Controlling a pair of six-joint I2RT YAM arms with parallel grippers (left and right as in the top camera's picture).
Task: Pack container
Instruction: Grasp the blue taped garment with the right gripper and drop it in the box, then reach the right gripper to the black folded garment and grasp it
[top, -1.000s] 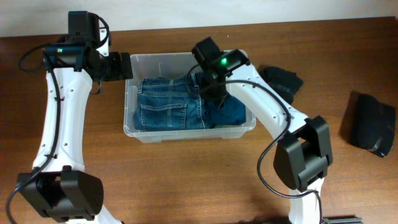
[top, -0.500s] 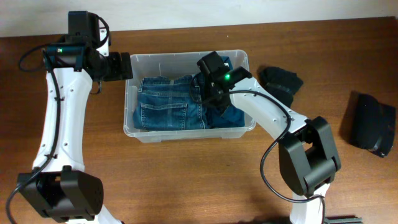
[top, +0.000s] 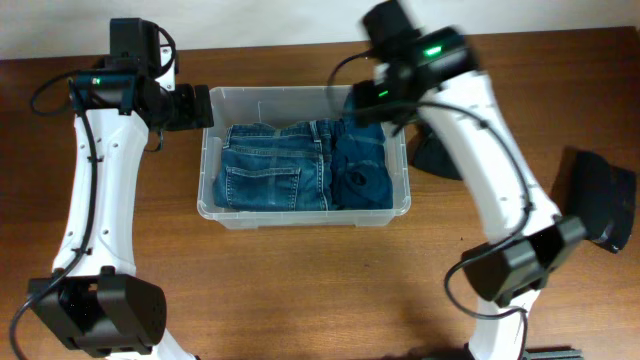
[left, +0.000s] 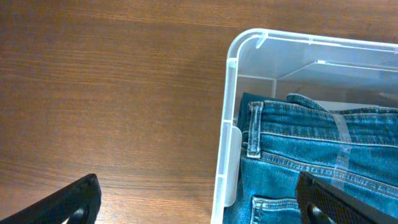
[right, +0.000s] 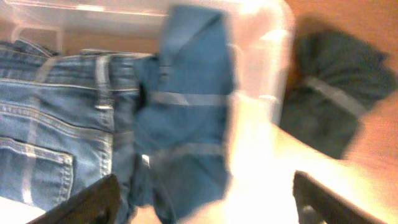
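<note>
The clear container (top: 304, 214) stands mid-table, its rounded corner (left: 247, 38) close under the left wrist camera. Folded light-blue jeans (top: 272, 170) fill its left part, and a darker blue garment (top: 362, 172) lies loose in its right part. My left gripper (top: 207, 105) is open, its fingers astride the container's left wall (left: 225, 155). High over the container's right back corner my right gripper (top: 368, 98) is open and empty. Its own view is blurred, showing the dark blue garment (right: 193, 106), the jeans (right: 50, 124) and the container's right wall (right: 273, 68) below.
A black folded garment (top: 440, 152) lies on the table just right of the container, partly under the right arm, and shows in the right wrist view (right: 329, 93). Another black garment (top: 600, 200) lies near the right edge. Bare wood (left: 112, 93) lies left of the container.
My right gripper opened, let go of the dark blue garment inside the container, and swung up and back. The garment now lies rumpled. The left arm has not moved.
</note>
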